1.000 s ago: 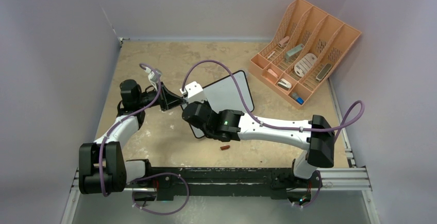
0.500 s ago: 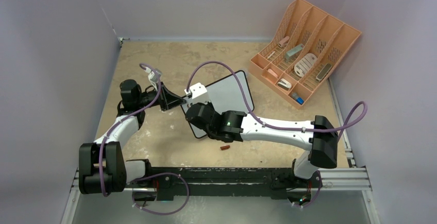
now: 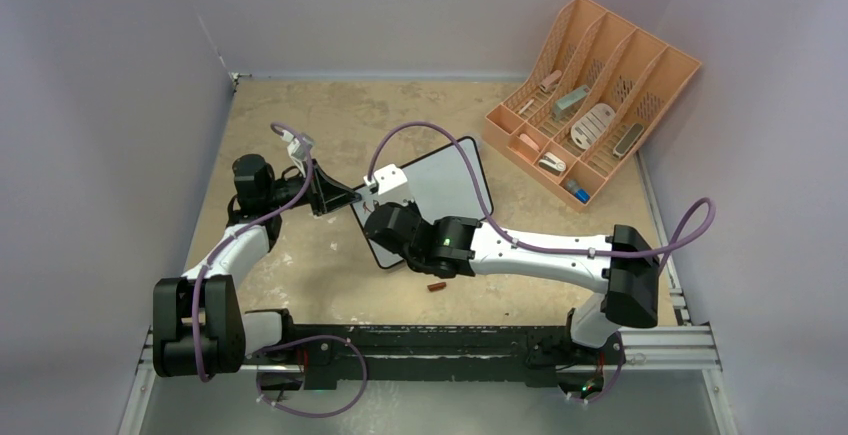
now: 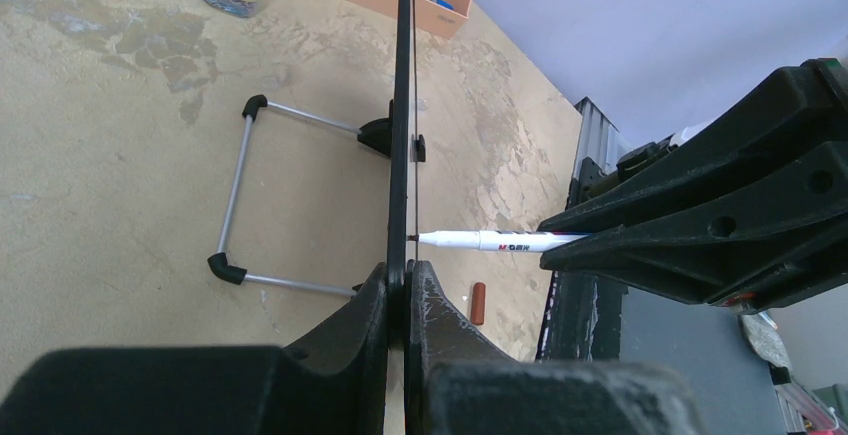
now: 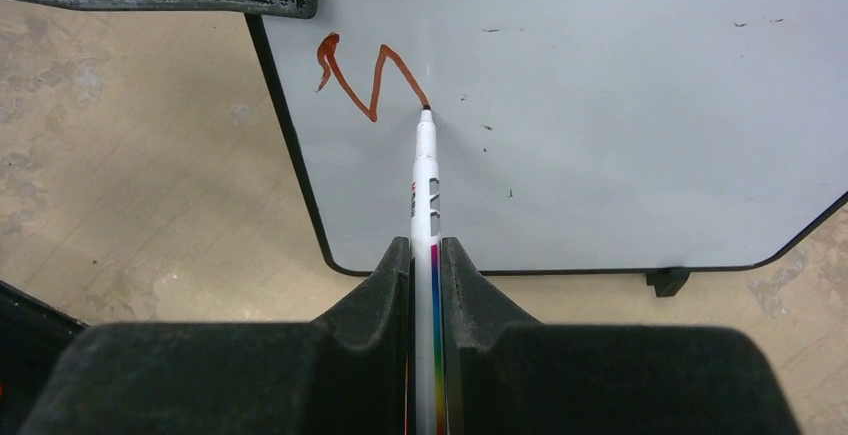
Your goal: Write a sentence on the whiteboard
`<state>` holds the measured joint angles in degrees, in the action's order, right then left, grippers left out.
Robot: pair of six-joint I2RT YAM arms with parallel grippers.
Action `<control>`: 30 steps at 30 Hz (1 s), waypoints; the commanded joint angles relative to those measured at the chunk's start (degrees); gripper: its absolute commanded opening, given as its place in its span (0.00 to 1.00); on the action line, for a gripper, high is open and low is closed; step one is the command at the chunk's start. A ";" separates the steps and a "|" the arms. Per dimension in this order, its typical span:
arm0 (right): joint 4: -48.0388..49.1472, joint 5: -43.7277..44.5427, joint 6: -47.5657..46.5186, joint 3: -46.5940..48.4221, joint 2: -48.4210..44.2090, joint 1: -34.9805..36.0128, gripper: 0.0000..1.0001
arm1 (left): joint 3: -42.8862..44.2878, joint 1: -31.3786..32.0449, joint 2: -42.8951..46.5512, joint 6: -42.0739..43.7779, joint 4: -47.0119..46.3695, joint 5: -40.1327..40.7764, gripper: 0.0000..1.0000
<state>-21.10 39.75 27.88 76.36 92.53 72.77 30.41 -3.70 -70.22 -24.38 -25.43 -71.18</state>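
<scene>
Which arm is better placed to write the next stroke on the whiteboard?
Right. The right gripper holds the marker, tip touching the whiteboard at the end of the orange squiggle. The left gripper is clamped on the board's edge, steadying it.

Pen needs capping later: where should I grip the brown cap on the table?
Grip the cap across its middle, coming straight down. It lies on its side on the table, apart from the whiteboard, so a grip crosswise to its length spans only its narrow round body.
</scene>
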 commanded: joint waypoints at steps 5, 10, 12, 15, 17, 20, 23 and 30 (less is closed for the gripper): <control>-0.72 0.55 0.89 0.48 -1.88 -1.05 0.00 | 0.99 1.11 0.69 2.23 0.54 -2.39 0.00; 0.16 0.35 -0.41 1.70 -4.62 -1.03 0.00 | 0.96 1.07 0.78 2.40 0.81 -2.17 0.00; 0.61 -1.54 -0.82 1.34 -5.74 -1.05 0.00 | 1.13 1.11 0.71 2.41 0.82 -2.13 0.00; 2.01 -1.40 -1.47 -0.29 -6.85 -1.14 0.00 | 1.08 1.06 0.58 2.41 0.87 -2.12 0.00; 2.12 -1.41 -1.12 -0.77 -6.92 -1.22 0.00 | 1.10 1.08 0.69 2.41 0.92 -2.12 0.00; 2.95 -2.00 -0.65 -1.63 -7.05 -1.28 0.00 | 1.09 1.11 0.69 2.41 0.95 -2.08 0.00; 4.09 -2.37 -0.52 -2.08 -7.02 -1.48 0.00 | 1.12 1.05 0.69 2.50 1.00 -2.12 0.00; 5.46 -2.89 -0.87 -1.66 -6.00 -2.00 0.00 | 1.10 1.06 0.85 2.41 1.00 -2.21 0.00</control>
<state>-18.59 37.23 27.09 74.22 86.30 71.20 30.52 -3.66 -70.04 -24.36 -25.15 -71.59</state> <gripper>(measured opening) 0.139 0.031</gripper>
